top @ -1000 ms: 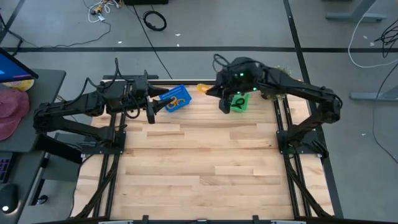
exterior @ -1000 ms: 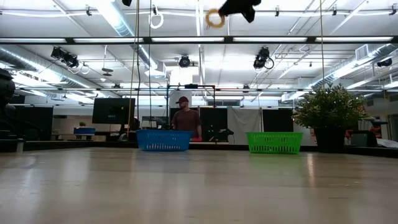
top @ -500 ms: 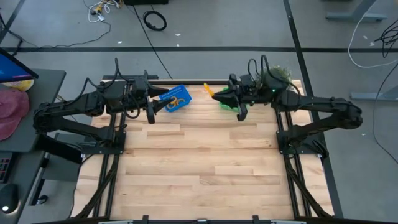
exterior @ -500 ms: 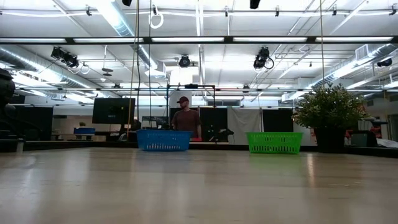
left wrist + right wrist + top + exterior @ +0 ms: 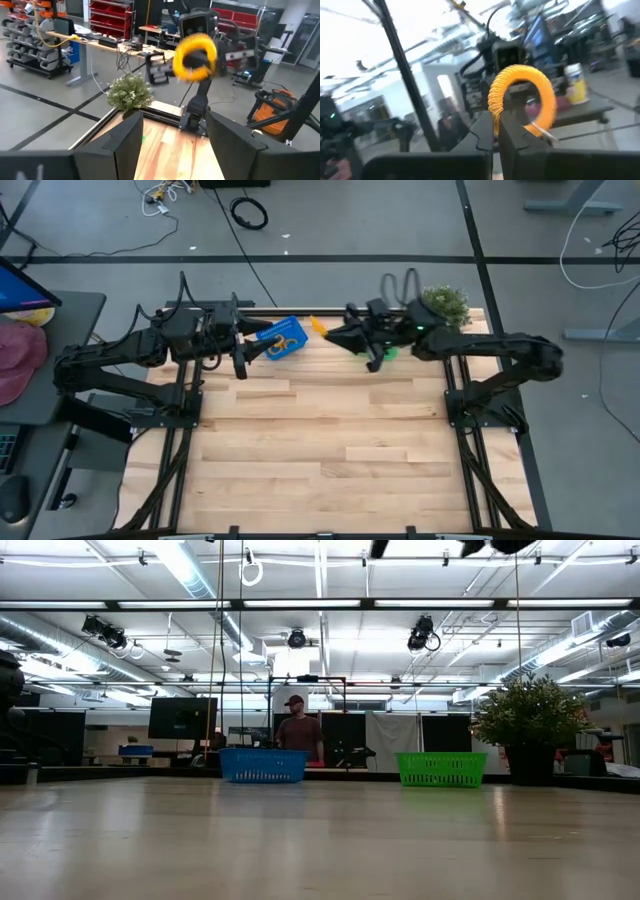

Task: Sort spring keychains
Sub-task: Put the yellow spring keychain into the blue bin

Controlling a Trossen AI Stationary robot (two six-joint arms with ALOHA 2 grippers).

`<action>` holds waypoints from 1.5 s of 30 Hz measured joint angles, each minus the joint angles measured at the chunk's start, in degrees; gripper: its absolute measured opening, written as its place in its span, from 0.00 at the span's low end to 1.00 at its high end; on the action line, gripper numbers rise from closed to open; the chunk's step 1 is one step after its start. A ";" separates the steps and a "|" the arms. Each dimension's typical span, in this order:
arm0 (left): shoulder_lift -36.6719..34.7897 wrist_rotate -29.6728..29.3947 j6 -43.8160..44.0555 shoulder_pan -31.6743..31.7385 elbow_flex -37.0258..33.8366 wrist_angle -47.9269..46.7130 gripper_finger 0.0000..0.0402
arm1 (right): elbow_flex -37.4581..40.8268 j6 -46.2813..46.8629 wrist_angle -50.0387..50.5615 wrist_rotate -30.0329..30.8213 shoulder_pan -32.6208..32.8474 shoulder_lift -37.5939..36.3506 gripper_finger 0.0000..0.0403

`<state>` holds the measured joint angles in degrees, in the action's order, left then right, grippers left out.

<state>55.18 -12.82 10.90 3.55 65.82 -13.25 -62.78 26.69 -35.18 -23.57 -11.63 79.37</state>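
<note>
We see the right gripper [image 5: 331, 332] reaching out high over the far edge of the pale wooden table [image 5: 320, 450], its two dark fingers [image 5: 487, 131] pinched together on an orange coiled spring keychain [image 5: 522, 100], a small loop that stands up from the fingertips in the right wrist view. From above, that orange loop [image 5: 318, 325] hangs in the air between the blue plastic basket [image 5: 281, 338] and the green plastic basket [image 5: 388, 351], nearer the blue one, and it touches neither. In the left wrist view the same ring shows as a blurred orange loop [image 5: 195, 57] held up by the other arm, to the right of the small green potted plant [image 5: 129, 93]. The left gripper [image 5: 242, 362] sits just beside the blue basket at the far left of the table, its fingers [image 5: 120, 145] spread wide with nothing between them. Inside the blue basket we make out at least one more orange ring [image 5: 284, 343] lying on its floor. In the low view both baskets stand at the far edge of the table, blue [image 5: 262, 765] and green [image 5: 441, 769] well apart, with a person [image 5: 297, 728] standing in the room behind the blue one.
</note>
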 joint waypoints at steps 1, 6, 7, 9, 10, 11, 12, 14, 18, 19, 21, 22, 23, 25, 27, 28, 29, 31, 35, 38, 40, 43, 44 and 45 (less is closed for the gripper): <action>0.00 0.00 -0.07 0.01 0.00 0.12 0.56 | -1.63 0.05 0.08 -1.09 0.19 1.84 0.02; 0.00 1.15 -1.54 0.01 0.00 0.43 0.56 | -12.88 0.84 0.03 -7.79 1.13 10.81 0.02; 0.00 1.70 -1.65 0.02 0.00 0.74 0.56 | -14.62 1.57 0.02 -9.23 1.11 12.05 0.02; 0.00 3.09 -2.83 0.01 0.00 2.40 0.56 | -17.47 2.82 0.23 -10.89 1.03 14.21 0.02; 0.00 3.83 -3.79 0.00 0.00 3.69 0.56 | -18.19 3.07 0.48 -11.62 0.99 14.83 0.02; 0.00 4.61 -4.40 0.01 0.00 5.16 0.56 | -18.68 3.32 0.68 -12.05 0.96 15.26 0.02; 0.00 5.56 -5.17 0.01 0.00 6.52 0.56 | -19.03 3.40 0.62 -12.12 0.97 15.68 0.02; 0.00 7.84 -6.21 0.00 0.00 9.12 0.56 | -19.15 3.84 0.66 -12.37 1.02 15.90 0.02; 0.22 11.27 -7.11 0.00 0.00 11.63 0.56 | -19.15 4.11 0.74 -12.39 1.07 15.90 0.02; 0.37 11.30 -7.09 0.00 0.02 11.66 0.56 | -19.15 4.12 0.84 -12.37 1.04 15.90 0.02; 1.04 11.27 -7.11 0.00 0.00 11.56 0.56 | -19.15 4.16 0.88 -12.37 1.04 15.90 0.02; 1.53 11.21 -7.11 0.02 0.02 11.96 0.56 | -19.15 4.16 0.87 -12.35 1.13 15.90 0.02; 1.93 11.21 -7.11 0.02 0.02 12.12 0.56 | -19.15 4.16 0.89 -12.31 1.23 15.90 0.02; 2.97 11.35 -7.11 0.02 -0.02 13.70 0.56 | -19.15 4.00 1.16 -12.13 1.52 15.90 0.02; 3.68 11.73 -7.13 0.01 0.00 14.68 0.56 | -19.15 3.28 1.64 -12.00 1.74 15.90 0.02; 4.04 11.78 -7.13 0.02 0.00 15.09 0.56 | -19.15 3.17 1.81 -12.02 1.78 15.90 0.02; 4.42 11.80 -7.13 0.00 0.00 15.82 0.55 | -19.15 3.07 1.86 -12.02 1.81 15.90 0.02; 4.81 11.82 -7.15 0.00 0.00 16.15 0.53 | -19.15 3.30 1.80 -11.96 1.75 15.90 0.02; 4.83 11.61 -7.16 0.02 0.00 16.14 0.43 | -19.15 3.26 1.88 -11.82 1.70 15.90 0.02; 4.83 11.54 -7.15 0.00 0.00 16.10 0.32 | -19.15 3.37 2.17 -11.85 1.74 15.90 0.02; 4.83 11.54 -7.17 0.00 0.00 16.10 0.25 | -19.15 3.39 2.58 -11.85 1.74 15.90 0.03; 4.83 11.54 -7.29 0.00 0.00 16.08 0.13 | -19.15 3.44 2.75 -11.85 1.74 15.90 0.03; 4.83 11.56 -7.29 0.02 0.00 16.06 0.10 | -19.15 3.44 2.76 -11.85 1.74 15.90 0.03; 4.83 11.56 -7.31 0.02 0.00 16.07 0.07 | -19.15 3.44 2.77 -11.85 1.71 15.90 0.03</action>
<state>60.01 -1.26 3.60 3.57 65.82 2.82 -81.93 30.13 -32.41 -35.42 -9.93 95.26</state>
